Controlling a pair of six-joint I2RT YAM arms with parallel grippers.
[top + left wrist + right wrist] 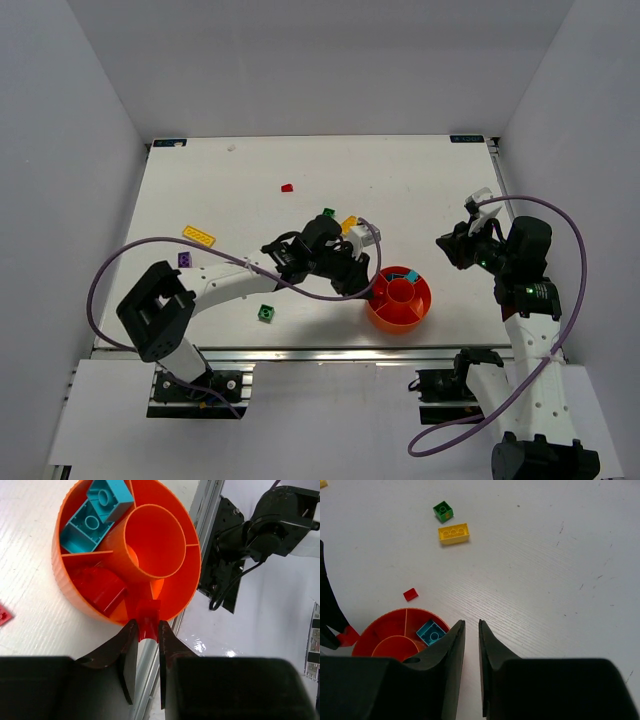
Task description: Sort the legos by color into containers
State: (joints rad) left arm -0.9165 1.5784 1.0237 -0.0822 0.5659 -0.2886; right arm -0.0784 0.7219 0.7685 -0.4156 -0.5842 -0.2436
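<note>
The round orange-red tray (415,315) sits near the table's front edge. My left gripper (147,625) is shut on a small red lego (148,617) and holds it over the tray's rim (60,560), next to the compartment with a red brick (97,586). Two cyan bricks (95,512) lie in another compartment. The central cup (155,542) looks empty. My right gripper (471,622) hangs above the table right of the tray (375,625), jaws almost together with a narrow gap, empty. In the top view the left gripper (368,285) is at the tray's left edge.
Loose legos lie on the table: a small red one (287,187), a green one (328,213), a yellow brick (349,224), a yellow plate (199,236), a purple one (185,259) and a green one (266,313). The left arm's cable loops over the table.
</note>
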